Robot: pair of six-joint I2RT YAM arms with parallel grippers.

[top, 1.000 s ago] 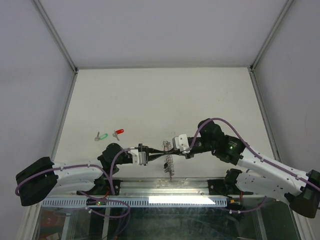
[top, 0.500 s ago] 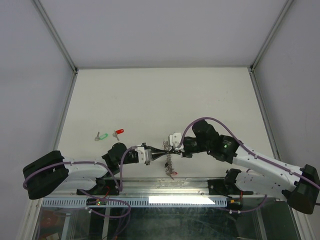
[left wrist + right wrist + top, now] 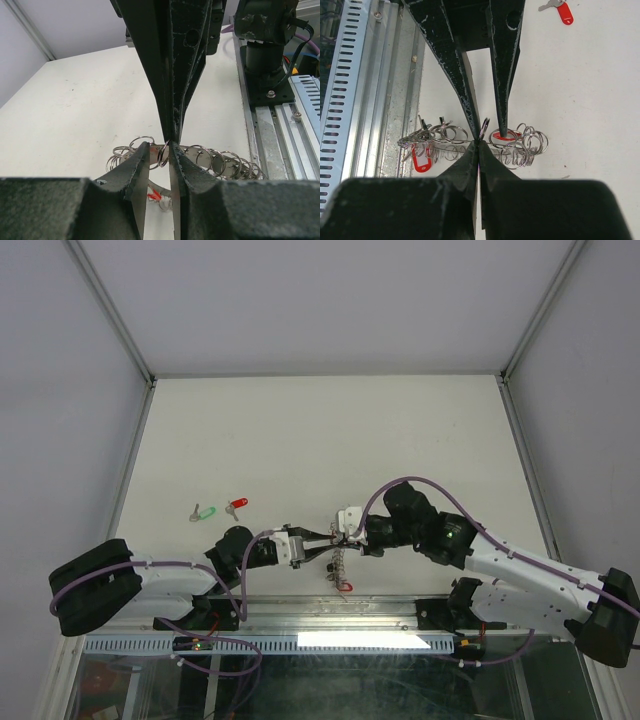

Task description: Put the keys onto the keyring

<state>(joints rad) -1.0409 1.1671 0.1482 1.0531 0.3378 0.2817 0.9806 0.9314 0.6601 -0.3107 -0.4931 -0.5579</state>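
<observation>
Keyring (image 3: 342,562) is held above table (image 3: 330,430) at near edge, centre, with red tag (image 3: 346,587) at its near end. Your grippers meet tip to tip over its far end. Right gripper (image 3: 479,145): fingers pinched together on edge of one loop (image 3: 484,126). Left gripper (image 3: 160,150): narrow gap, fingers flanking same loop, contact unclear. Green key (image 3: 205,512) and red key (image 3: 238,504) lie to the left, well apart from keyring.

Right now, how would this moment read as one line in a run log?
right gripper: shut on keyring | left gripper: around same loop, grip unclear | red key, green key: loose on table, not threaded
</observation>
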